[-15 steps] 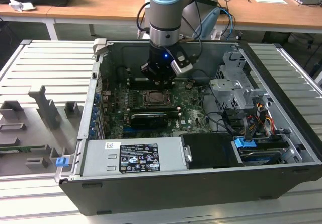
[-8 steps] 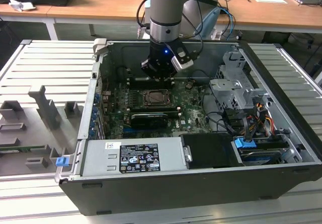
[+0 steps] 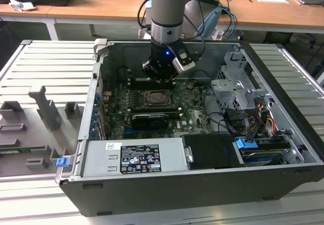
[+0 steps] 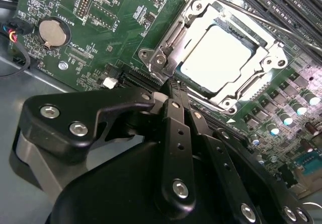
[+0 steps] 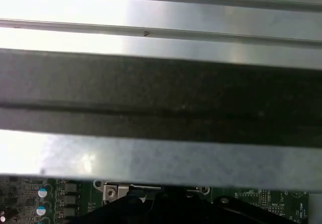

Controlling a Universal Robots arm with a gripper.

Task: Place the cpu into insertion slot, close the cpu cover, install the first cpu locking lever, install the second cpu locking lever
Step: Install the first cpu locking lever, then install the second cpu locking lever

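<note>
Open computer case (image 3: 283,129) on a slatted metal bench, where the gripper (image 4: 173,90), jaws pinched together and empty, hangs just beside the insertion slot (image 4: 221,53) at upper right of the second wrist view, the cpu (image 4: 216,58) already seated beneath the lowered cpu cover (image 4: 266,58), seemingly ready for lever work.

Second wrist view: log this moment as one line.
gripper: shut, empty, beside socket corner | cpu: seated in insertion slot | cpu cover: down over cpu
</note>
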